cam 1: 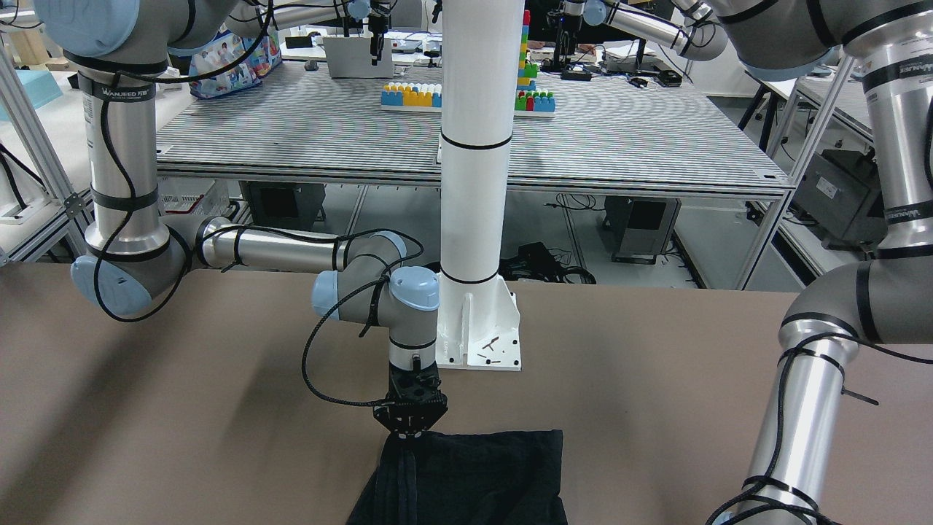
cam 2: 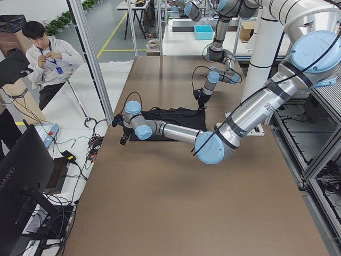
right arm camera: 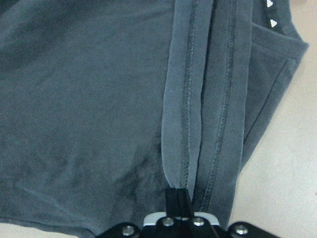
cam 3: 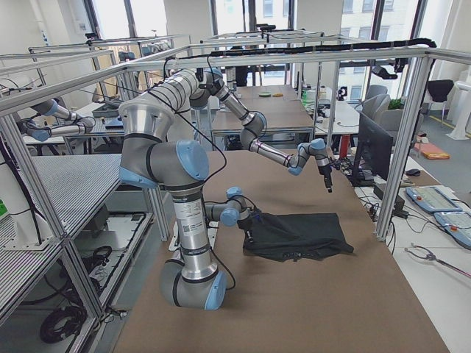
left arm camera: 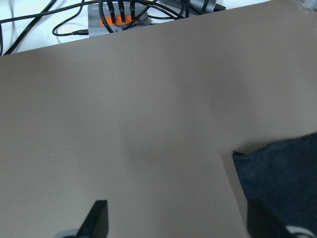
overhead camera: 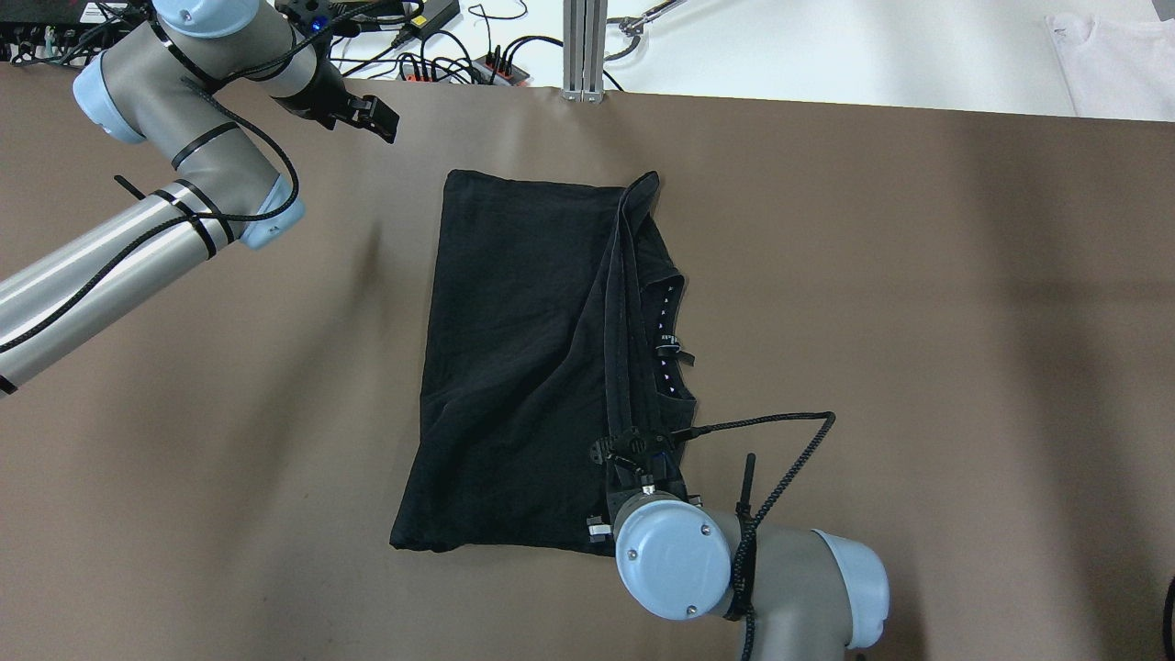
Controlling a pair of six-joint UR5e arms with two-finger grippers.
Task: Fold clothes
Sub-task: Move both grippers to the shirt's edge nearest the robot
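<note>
The clothes, one black garment (overhead camera: 514, 367), lie partly folded in the middle of the brown table (overhead camera: 918, 275). A doubled hemmed edge (right arm camera: 198, 99) runs along the garment's right side. My right gripper (overhead camera: 633, 454) is at the end of this edge nearest the robot and is shut on the hem (right arm camera: 179, 198). The front-facing view shows that gripper (cam 1: 408, 432) pointing straight down at the cloth (cam 1: 474, 477). My left gripper (overhead camera: 372, 115) hovers beyond the garment's far left corner (left arm camera: 282, 173). It is open, with bare table between its fingers (left arm camera: 96, 218).
A power strip with cables (overhead camera: 441, 69) and an aluminium post (overhead camera: 583, 46) sit past the table's far edge. A white cloth (overhead camera: 1111, 64) lies off the far right corner. The robot's white column (cam 1: 474, 182) stands at the near edge. A person (cam 2: 48, 58) stands beyond the far side.
</note>
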